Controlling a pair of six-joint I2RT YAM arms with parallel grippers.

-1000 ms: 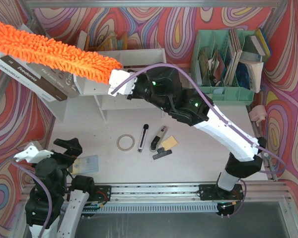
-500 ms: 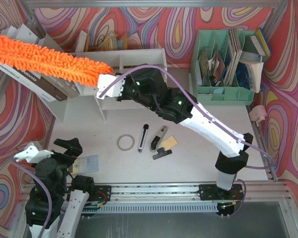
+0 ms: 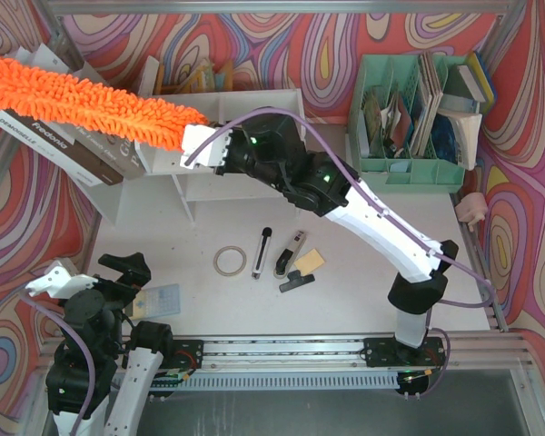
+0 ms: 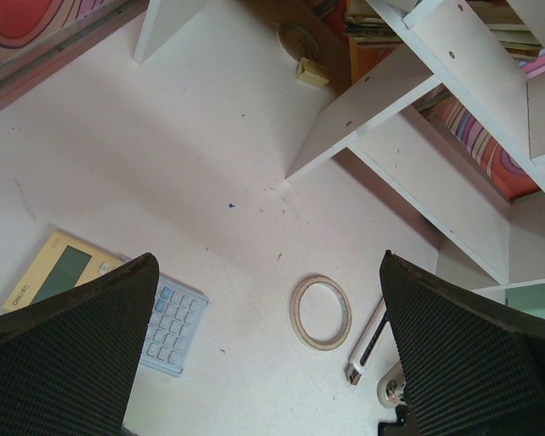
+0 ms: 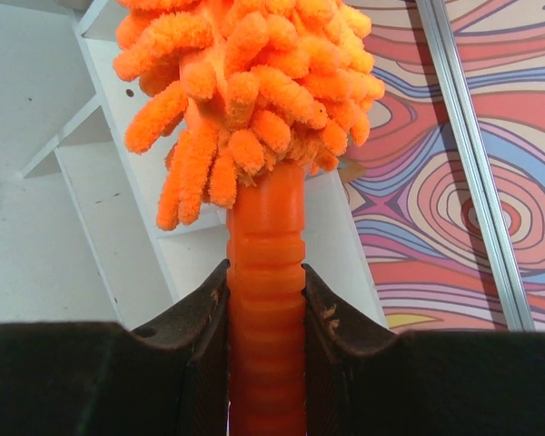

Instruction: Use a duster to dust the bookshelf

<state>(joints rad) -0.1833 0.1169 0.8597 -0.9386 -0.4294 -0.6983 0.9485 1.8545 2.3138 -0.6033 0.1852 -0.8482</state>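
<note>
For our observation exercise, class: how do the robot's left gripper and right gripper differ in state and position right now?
The left gripper stands wide open and empty; the right gripper is shut on the ribbed handle of the duster. The left gripper hangs above the table near a calculator; the right gripper is stretched out to the bookshelf. Both have two dark fingers.

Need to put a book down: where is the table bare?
Bare: the table right of the yellow card, and the strip between the bookshelf and the tape ring. Crowded: ring, pen and black clip mid-table; calculator near left.
</note>
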